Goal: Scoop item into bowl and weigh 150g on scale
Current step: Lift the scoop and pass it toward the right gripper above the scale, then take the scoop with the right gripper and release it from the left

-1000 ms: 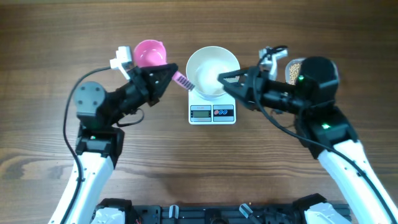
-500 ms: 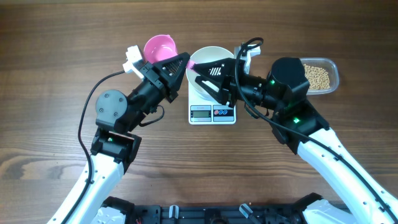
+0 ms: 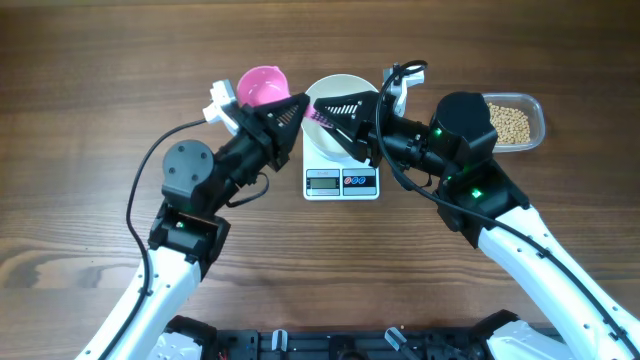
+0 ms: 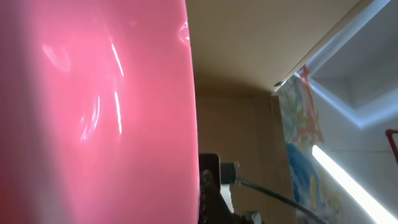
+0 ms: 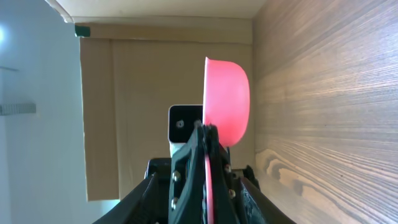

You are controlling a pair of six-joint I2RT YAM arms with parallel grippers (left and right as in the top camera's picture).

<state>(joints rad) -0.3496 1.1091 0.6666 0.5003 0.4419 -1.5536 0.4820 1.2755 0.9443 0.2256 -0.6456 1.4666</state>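
The pink scoop (image 3: 262, 85) is being pinched by its handle in the left gripper (image 3: 297, 103), whose fingers are being pressed together on it. The step in hand is judged to be a handover of the scoop above the white bowl (image 3: 330, 82), which is being carried by the scale (image 3: 342, 181). The right gripper (image 3: 320, 110) is being placed tip to tip against the left one, with the thin handle lying between its fingers in the right wrist view. Whether this pinch is already firm cannot be told. To do the handover well, the right hold should be made tight before the left one is loosened, and the scoop should not be twisted. The beans (image 3: 510, 124) are lying in the clear tub (image 3: 538, 118), well apart on the right, and no bean is being seen in the bowl. Both arms are being bent inward over the bench (image 3: 80, 200), with the right wrist rolled on its side.
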